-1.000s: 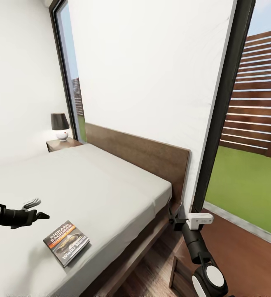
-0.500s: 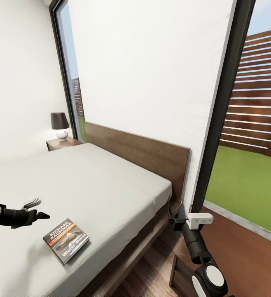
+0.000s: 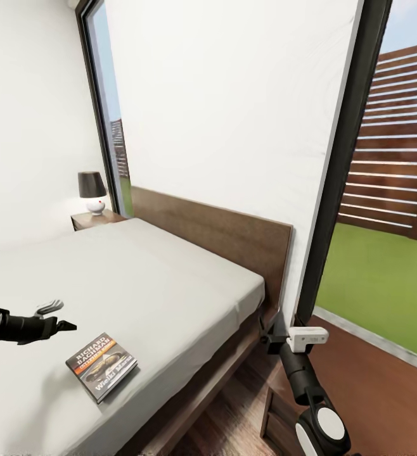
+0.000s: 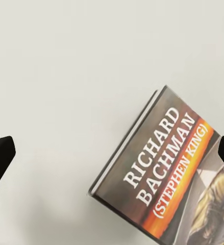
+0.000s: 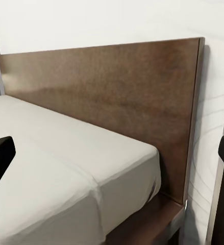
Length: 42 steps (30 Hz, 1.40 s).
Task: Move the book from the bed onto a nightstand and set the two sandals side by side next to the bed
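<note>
The book (image 3: 101, 366), dark with an orange band and white lettering, lies flat on the grey mattress of the bed (image 3: 151, 278), close to its near edge. In the left wrist view the book (image 4: 168, 178) lies below and to one side of the fingers. My left gripper (image 3: 59, 318) hovers open just above the mattress, a short way left of the book and apart from it. My right gripper (image 3: 270, 334) stands open beside the bed's corner, facing the headboard (image 5: 117, 97), with nothing between its fingers. The two sandals are out of view.
One nightstand (image 3: 94, 220) with a dark-shaded lamp (image 3: 92, 192) stands at the far side of the bed. Another nightstand (image 3: 277, 415) sits under my right arm. Tall windows (image 3: 386, 253) and white walls close the room behind the headboard.
My left gripper sits slightly higher in the picture. The book sits a touch higher in the picture. The right arm is unchanged.
</note>
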{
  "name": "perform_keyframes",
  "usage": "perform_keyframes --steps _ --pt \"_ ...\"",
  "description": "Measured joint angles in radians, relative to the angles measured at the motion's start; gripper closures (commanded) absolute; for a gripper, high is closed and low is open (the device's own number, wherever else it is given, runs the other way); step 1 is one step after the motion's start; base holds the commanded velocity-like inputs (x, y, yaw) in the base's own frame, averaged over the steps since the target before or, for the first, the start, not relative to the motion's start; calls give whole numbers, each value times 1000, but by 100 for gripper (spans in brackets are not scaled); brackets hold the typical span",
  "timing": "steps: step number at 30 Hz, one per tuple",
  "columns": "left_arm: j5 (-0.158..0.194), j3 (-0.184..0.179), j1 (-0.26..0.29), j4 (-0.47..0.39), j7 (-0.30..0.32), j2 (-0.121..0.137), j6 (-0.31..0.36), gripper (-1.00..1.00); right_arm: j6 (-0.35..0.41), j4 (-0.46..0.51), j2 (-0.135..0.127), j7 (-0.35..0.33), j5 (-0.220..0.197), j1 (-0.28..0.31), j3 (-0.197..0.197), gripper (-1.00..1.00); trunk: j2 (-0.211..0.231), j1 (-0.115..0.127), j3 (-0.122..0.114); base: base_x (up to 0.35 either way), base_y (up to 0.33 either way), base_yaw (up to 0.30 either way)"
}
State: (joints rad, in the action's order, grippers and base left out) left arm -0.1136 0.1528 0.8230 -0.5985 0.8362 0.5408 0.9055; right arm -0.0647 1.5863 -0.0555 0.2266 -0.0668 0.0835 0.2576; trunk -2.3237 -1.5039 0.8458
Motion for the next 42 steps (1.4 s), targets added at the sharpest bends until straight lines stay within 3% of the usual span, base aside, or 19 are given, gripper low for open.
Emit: perform_keyframes --steps 3,10,18,26,32,42 --pt "0 0 0 -8 0 0 0 -100 0 0 0 0 0 0 0 -100 -21 -12 9 0 0 0" --pt "0 0 0 -14 0 0 0 -100 1 0 0 0 0 0 0 -100 -21 -12 9 0 0 0" --pt "0 0 0 -15 0 0 0 -100 1 0 0 0 0 0 1 -100 -77 -42 34 0 0 0" --pt "0 0 0 -16 0 0 0 -100 2 -1 0 0 0 0 1 -100 -77 -42 35 0 0 0" --pt "0 -1 0 -16 -1 0 0 -100 3 -1 0 0 0 0 1 -100 -119 -65 53 0 0 0" --pt "0 -1 0 -16 -2 -1 0 -100 4 -2 0 0 0 0 2 -100 -133 -73 60 0 0 0"
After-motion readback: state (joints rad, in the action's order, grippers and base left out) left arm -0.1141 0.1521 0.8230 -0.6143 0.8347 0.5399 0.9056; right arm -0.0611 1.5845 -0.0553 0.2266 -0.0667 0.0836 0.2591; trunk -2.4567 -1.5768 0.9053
